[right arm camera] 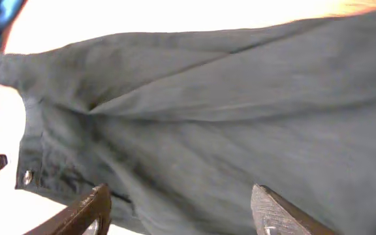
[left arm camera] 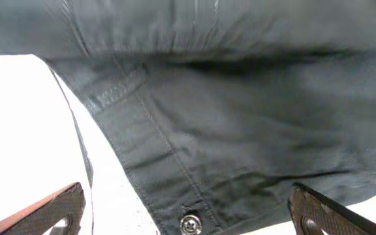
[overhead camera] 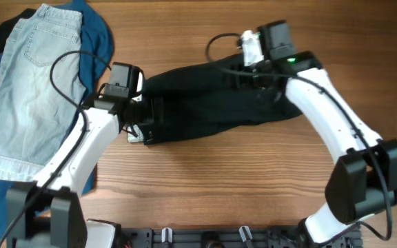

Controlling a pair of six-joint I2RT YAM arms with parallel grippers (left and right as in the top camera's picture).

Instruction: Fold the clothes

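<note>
**Black shorts laid out, fold already begun**

The black shorts lie rumpled on the table, near the denim shorts. The left gripper is spread wide over the waistband end nearest the denim. The right gripper, likewise released, is over the middle of the shorts. This looks like the grasping step, and next both must pinch fabric.

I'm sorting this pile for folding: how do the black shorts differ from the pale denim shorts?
The black shorts are dark and plain; the denim shorts are pale blue with visible pockets. The black shorts lie crosswise at mid-table, the denim shorts lengthwise at the left edge, atop a deep-blue garment. Both are shorts, laid down on the wooden table.
</note>
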